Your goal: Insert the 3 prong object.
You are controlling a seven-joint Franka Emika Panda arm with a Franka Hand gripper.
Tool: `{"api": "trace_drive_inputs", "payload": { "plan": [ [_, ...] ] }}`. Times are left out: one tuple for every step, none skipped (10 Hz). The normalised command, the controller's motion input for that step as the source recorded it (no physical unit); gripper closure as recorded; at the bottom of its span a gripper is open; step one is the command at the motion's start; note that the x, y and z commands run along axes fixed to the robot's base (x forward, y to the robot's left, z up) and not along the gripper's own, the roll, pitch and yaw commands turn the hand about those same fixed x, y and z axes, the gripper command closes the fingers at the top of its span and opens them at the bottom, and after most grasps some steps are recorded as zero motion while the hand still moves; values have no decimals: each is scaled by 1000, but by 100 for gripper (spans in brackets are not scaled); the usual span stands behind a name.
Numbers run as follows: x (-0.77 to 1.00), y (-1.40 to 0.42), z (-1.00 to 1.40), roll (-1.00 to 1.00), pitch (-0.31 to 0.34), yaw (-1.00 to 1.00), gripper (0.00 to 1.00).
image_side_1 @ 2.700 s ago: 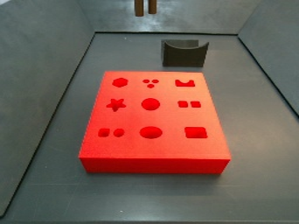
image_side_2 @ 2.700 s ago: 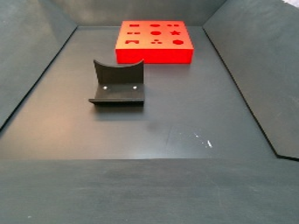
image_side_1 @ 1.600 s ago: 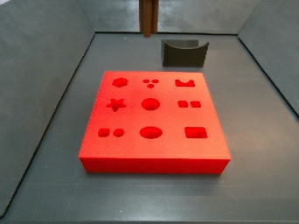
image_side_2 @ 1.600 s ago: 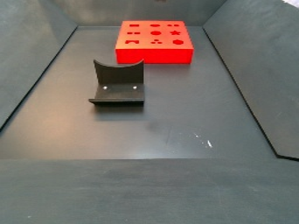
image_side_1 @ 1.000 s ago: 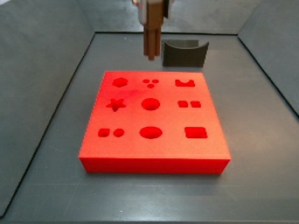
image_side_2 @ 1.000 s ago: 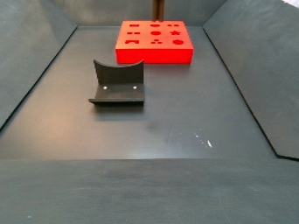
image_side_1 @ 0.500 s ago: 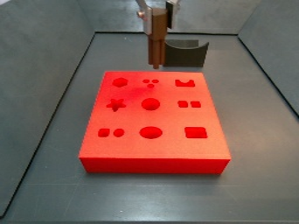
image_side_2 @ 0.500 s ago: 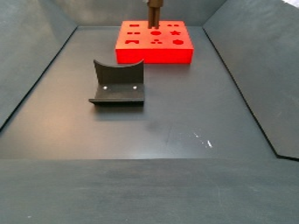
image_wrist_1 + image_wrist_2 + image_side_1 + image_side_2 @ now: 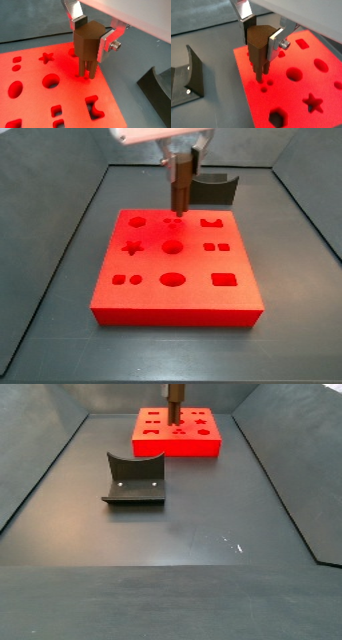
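We have the gripper point(image 9: 92, 36) clamped on the 3 prong object point(image 9: 87, 47), silver fingers point(image 9: 78, 20) pressed to its flanks, holding it upright over the red block point(image 9: 174, 268) with the prongs just above the three-hole socket point(image 9: 173, 223) near the block's far edge. To do this step well, we judge: keep the peg vertical, match the prong triangle to the hole triangle before lowering, descend slowly, and let go only once seated. Whether the tips already touch the holes we cannot tell. Count: one peg, one red block with nine cut-outs, one dark curved holder point(image 9: 134, 479) standing well apart on the floor.
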Motion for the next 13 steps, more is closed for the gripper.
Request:
{"api": "trace_drive_inputs", "payload": {
  "plan": [
    [-363, -34, -334, 0, 0, 0, 100],
    [-177, -131, -217, -50, 0, 171, 100],
    [0, -109, -211, -16, 0, 254, 100],
    [0, -54, -269, 0, 0, 254, 100],
    [43, 0, -337, 53, 0, 254, 100],
    [103, 0, -280, 70, 0, 254, 100],
    [57, 0, -283, 93, 0, 214, 100],
    [137, 0, -303, 121, 7, 174, 100],
    [303, 0, -143, 144, 43, 89, 100],
    [480, 0, -20, 130, 59, 20, 100],
    [320, 0, -63, 151, 69, 0, 100],
    [20, 0, -211, 113, 53, 0, 100],
    [-3, 0, -331, 86, 71, 0, 100]
  ]
}}
